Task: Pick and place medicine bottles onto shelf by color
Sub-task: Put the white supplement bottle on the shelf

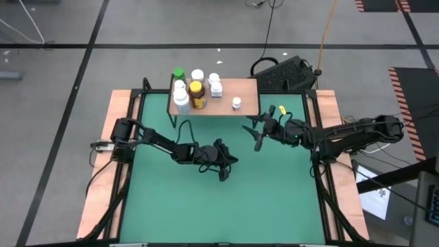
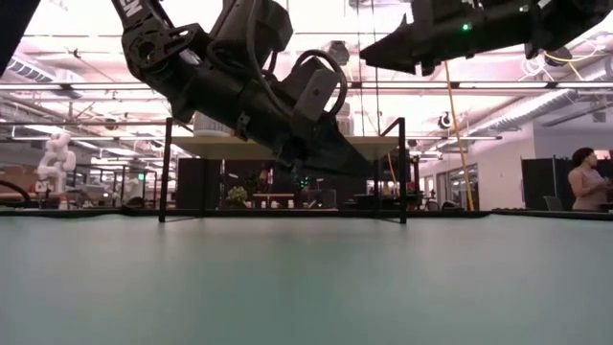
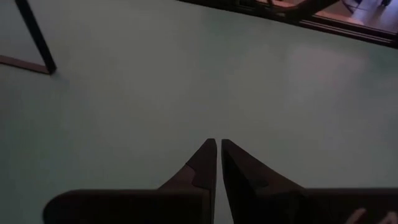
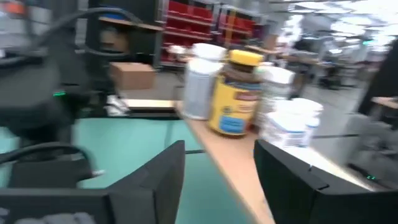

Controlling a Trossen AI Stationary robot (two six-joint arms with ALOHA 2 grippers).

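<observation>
The shelf (image 1: 243, 90) stands at the green table's (image 1: 274, 199) far edge, carrying the medicine bottles (image 1: 197, 89)

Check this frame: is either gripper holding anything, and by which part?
Nothing is held. The left gripper is shut and empty over the green mat; the right gripper stands open and empty beside the shelf.

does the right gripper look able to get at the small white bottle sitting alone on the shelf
Probably yes. The right gripper is open and empty, just off the shelf edge. The small white bottle stands apart from the cluster around the amber bottle, with nothing between them.
</observation>
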